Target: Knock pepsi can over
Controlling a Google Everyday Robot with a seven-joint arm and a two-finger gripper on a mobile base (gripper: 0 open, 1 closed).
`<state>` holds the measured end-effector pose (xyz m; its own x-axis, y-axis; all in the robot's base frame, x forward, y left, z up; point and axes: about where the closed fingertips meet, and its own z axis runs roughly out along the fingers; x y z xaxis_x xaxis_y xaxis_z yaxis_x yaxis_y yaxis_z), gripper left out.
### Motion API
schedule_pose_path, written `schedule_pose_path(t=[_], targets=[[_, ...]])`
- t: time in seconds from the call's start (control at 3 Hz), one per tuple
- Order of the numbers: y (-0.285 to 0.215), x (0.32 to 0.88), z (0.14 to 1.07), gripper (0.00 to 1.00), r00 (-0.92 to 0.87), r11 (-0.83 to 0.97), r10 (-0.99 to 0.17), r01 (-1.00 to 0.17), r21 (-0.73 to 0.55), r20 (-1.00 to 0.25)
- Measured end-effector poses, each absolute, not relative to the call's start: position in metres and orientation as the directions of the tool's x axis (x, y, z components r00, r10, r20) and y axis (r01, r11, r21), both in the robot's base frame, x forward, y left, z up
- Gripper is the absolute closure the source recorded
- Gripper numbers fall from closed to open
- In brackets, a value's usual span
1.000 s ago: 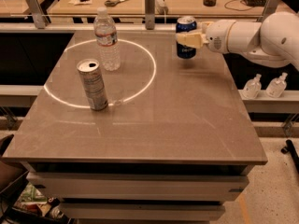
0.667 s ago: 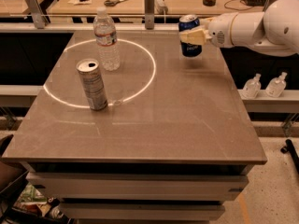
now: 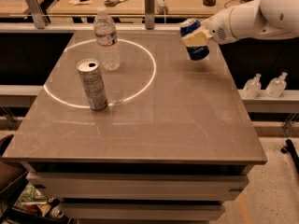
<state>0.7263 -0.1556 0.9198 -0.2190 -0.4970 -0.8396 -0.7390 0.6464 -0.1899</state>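
Observation:
The pepsi can (image 3: 199,52) is dark blue with a silver top and sits near the table's far right edge, tilted with its top leaning left. My gripper (image 3: 193,37) reaches in from the right on a white arm (image 3: 252,17). It is shut on the can's middle, and one cream finger (image 3: 197,37) lies across the can's front. The other finger is hidden behind the can. The can's base is clear of the table (image 3: 187,125).
A clear water bottle (image 3: 106,41) stands at the far left inside a white ring of light (image 3: 140,85). A taller silver-grey can (image 3: 92,84) stands on the ring's near left. Two small bottles (image 3: 264,85) stand on a ledge to the right. A bench with scissors (image 3: 114,2) lies behind.
My gripper and the pepsi can have shifted a little to the right, and the can has gone from nearly upright to tilted. The water bottle and the silver can have not moved.

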Motion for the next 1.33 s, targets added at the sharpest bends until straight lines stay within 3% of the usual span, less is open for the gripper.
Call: schedule_pose_path(t=[1.33], targets=[[-0.134, 0.698, 0.890, 1.00, -0.324, 0.501, -0.814, -0.812, -0.300, -0.482]])
